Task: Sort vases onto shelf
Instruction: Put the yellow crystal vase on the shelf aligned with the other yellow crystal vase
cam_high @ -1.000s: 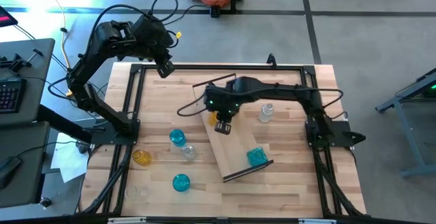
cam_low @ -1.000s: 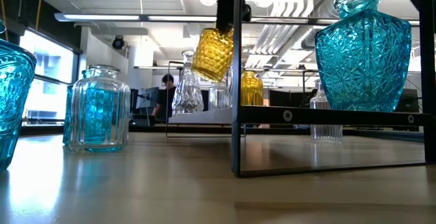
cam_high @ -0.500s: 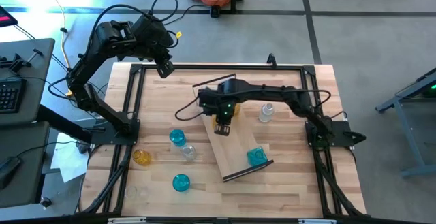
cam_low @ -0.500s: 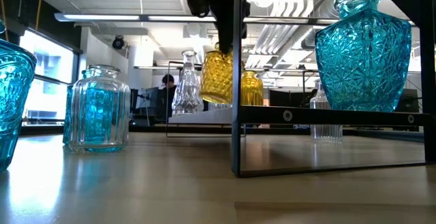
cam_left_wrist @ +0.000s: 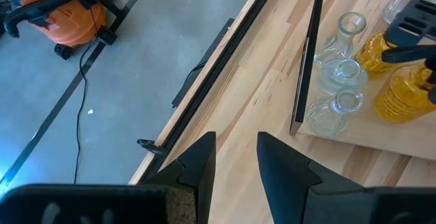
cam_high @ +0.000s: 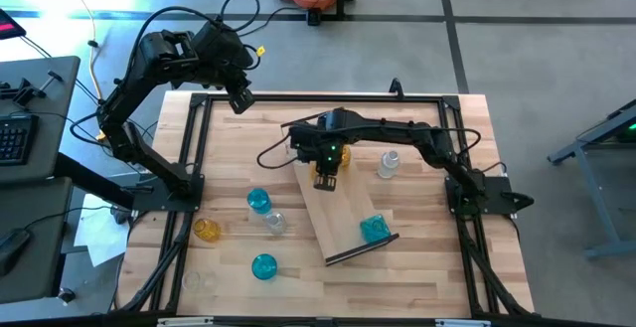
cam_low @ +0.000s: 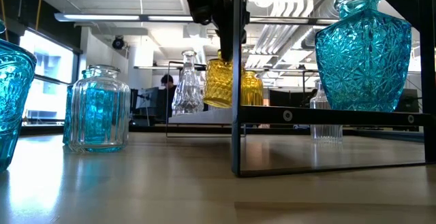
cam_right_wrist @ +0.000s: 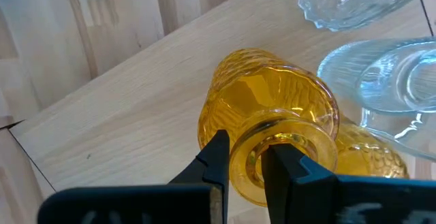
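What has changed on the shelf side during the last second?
The right hand, gripping the yellow vase by its rim, carried it toward the shelf's far end and lowered it upright beside another yellow vase. The left hand and other vases stayed put.

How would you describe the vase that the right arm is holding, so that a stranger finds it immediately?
Find the shelf, the light plank lying slantwise on the table. At its far end the right gripper grips the rim of a yellow vase, beside clear vases and a second yellow one. It alone hangs from the fingers.

Shelf (cam_high: 343,218) on table (cam_high: 417,277); blue vase (cam_high: 374,229) on shelf.
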Robot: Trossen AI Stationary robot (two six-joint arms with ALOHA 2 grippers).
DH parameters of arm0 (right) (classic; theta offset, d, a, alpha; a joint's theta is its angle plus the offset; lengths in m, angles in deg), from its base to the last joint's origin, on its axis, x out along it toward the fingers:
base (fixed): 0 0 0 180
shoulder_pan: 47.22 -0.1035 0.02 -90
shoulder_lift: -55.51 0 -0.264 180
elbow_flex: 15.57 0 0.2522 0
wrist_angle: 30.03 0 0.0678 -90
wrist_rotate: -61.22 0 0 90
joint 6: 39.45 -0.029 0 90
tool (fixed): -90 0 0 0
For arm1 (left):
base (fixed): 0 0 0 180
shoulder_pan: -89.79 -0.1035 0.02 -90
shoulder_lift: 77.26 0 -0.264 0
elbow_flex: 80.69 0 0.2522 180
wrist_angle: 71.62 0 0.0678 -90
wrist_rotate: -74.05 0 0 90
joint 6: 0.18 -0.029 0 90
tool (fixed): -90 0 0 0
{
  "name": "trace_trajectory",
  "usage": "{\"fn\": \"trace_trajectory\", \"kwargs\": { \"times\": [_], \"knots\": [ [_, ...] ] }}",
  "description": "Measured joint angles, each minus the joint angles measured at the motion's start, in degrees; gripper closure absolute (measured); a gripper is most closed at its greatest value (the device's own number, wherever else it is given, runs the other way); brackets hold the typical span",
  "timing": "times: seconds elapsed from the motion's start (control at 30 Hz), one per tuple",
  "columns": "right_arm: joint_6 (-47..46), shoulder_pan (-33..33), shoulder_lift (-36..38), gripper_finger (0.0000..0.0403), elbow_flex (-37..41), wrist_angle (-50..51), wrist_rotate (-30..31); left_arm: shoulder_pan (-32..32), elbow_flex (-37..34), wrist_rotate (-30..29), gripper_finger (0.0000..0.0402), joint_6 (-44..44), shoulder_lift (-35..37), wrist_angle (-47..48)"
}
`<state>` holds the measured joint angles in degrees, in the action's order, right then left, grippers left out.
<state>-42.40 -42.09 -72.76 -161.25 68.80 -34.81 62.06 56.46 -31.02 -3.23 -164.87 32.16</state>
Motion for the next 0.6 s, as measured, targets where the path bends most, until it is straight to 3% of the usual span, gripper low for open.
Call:
{"fn": "trace_trajectory", "kwargs": {
  "times": [0.6],
  "knots": [
    [1.3, 0.3, 0.0, 0.0342, 0.1, 0.0, -0.5, 0.0, 0.0, 1.0, 0.03, -0.1, 0.0, 0.0]
  ]
}}
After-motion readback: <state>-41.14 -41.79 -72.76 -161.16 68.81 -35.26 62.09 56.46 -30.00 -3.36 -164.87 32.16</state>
